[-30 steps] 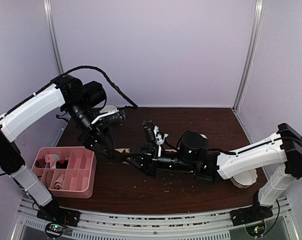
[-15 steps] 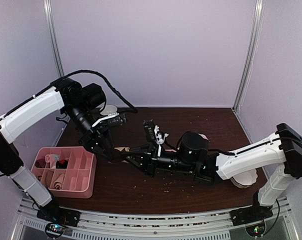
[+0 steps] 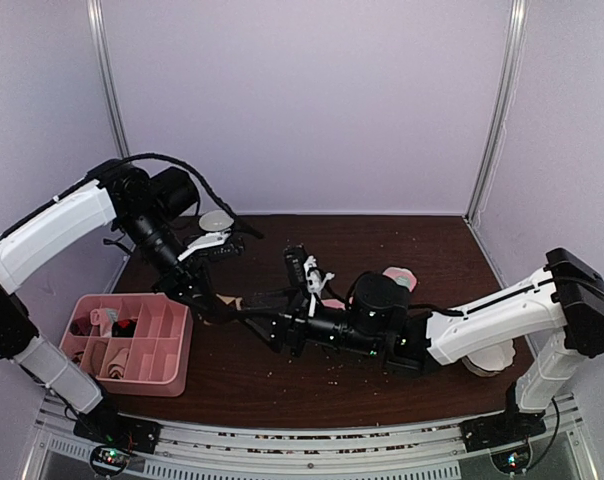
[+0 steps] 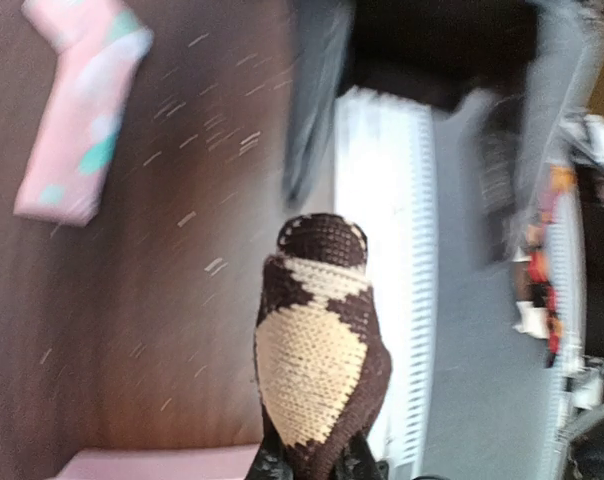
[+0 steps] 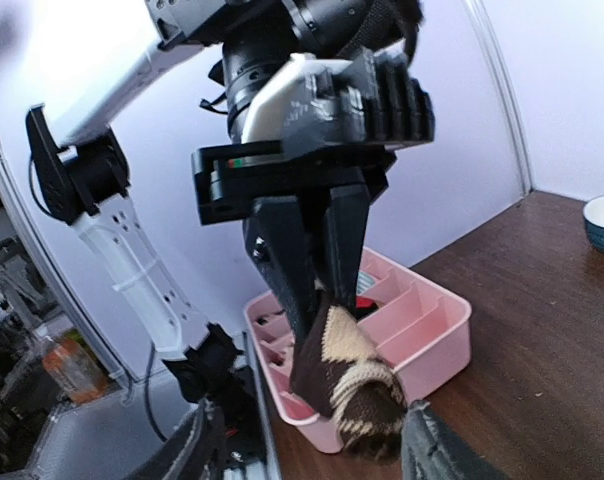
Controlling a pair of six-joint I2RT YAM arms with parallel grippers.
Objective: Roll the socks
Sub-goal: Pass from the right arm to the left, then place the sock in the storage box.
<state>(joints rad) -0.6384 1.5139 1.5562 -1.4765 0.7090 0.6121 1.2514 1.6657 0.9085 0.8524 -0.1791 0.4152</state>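
The rolled argyle sock hangs above the table, brown with tan diamonds, and my left gripper is shut on its upper end. In the right wrist view the same sock sits pinched between the left gripper's dark fingers, in front of the tray. My right gripper is open, its fingers spread either side of the roll without touching it. From above, the two grippers meet near the tray: left, sock, right. A pink sock with mint patches lies flat on the table, partly hidden behind the right arm.
The pink divided tray stands at the near left with small items in its cells, close under the held sock. A small bowl sits at the back left. A white object lies by the right arm's elbow. Crumbs dot the brown table.
My left gripper closed on the argyle roll and my right gripper opened and let it go. The left arm shifted slightly left.
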